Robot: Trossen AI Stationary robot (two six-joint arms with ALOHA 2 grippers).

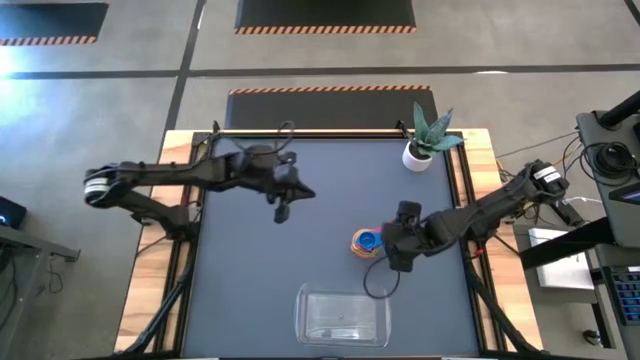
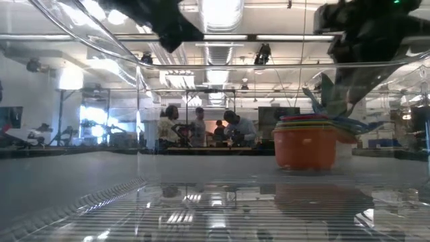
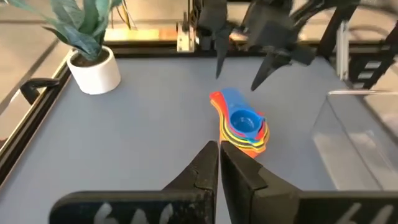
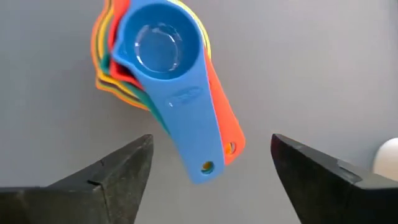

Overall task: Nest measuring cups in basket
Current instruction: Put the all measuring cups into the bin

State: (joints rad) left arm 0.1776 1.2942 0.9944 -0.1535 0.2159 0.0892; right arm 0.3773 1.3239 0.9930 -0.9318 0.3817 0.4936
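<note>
**Cups already stacked, basket has none in it yet**

High view: the nested measuring cups sit as one stack on the table, outside the basket, which lies near the front edge. The right gripper hangs just beside the stack, probably lined up for a grab. The left gripper is moving well apart from it, mid-table.

Low view: one stack, orange cup at the bottom, seen through the clear basket wall. Can't count the layers properly here.

Left wrist view: the left claw's fingers are pressed together, doing nothing. One white plant pot stands in the corner.

Right wrist view: fingers spread wide, straddling the handles, touching nothing. Blue cup on top; red, orange, yellow and green edges show below, so five colours countable.
</note>
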